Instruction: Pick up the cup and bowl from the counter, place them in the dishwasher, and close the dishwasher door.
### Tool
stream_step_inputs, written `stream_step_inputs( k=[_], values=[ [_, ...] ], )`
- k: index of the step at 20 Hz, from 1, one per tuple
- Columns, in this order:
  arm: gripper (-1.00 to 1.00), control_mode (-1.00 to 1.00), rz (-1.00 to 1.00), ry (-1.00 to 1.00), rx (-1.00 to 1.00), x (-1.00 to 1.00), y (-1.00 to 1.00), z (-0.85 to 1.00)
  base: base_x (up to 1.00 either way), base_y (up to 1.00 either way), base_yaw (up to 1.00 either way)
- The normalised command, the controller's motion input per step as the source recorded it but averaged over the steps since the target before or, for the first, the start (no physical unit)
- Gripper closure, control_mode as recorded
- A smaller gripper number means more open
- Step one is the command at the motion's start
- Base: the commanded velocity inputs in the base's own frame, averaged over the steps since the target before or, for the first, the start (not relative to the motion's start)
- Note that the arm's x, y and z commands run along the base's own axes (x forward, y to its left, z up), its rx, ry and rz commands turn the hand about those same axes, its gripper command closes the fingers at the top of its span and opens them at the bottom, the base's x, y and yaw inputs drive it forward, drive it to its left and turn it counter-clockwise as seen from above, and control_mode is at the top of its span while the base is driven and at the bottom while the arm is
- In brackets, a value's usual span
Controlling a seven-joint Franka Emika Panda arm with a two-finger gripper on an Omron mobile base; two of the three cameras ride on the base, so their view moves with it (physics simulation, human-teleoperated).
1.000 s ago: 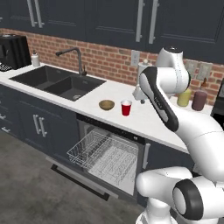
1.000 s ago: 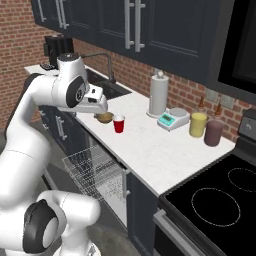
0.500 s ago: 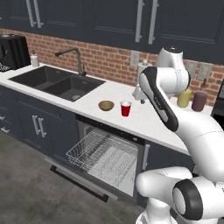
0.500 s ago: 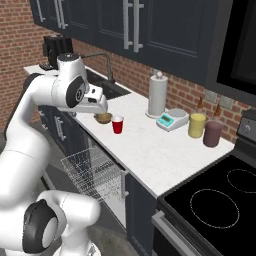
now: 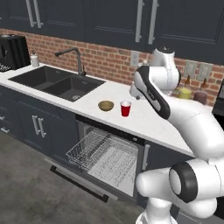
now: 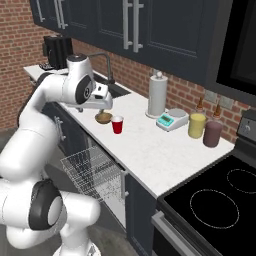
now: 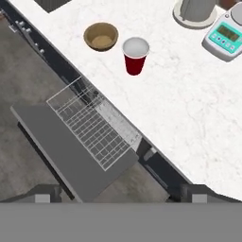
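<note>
Arm raised, elbow bent, wrist turned downward; gripper [image 6: 102,93] held high (jaws spread wide, empty).

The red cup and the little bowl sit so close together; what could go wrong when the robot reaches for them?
1. The cup stands right beside the bowl, so the open gripper may knock one while taking the other.
2. The light-looking cup could tip if a finger clips its rim.
3. The lowered dishwasher door and pulled-out rack jut out below the counter, where the arm could bump them.

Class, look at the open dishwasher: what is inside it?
Inside the dishwasher, a silver wire rack is pulled out, holding no dishes. The space further in, under the counter, is hidden.
</note>
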Motion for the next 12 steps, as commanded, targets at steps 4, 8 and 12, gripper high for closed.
stream_step_inputs(
  k=[4,8,12],
  values=[
    [-1.0,-1.0,0.0,0.1,0.0,1.0,0.01,-0.41,0.0,0.0,0.0],
    [-1.0,-1.0,0.0,0.14,-0.21,1.0,0.26,-0.8,0.0,0.0,0.0],
    [-1.0,-1.0,0.03,0.14,-0.2,0.98,0.25,-0.85,0.0,0.0,0.0]
  ],
)
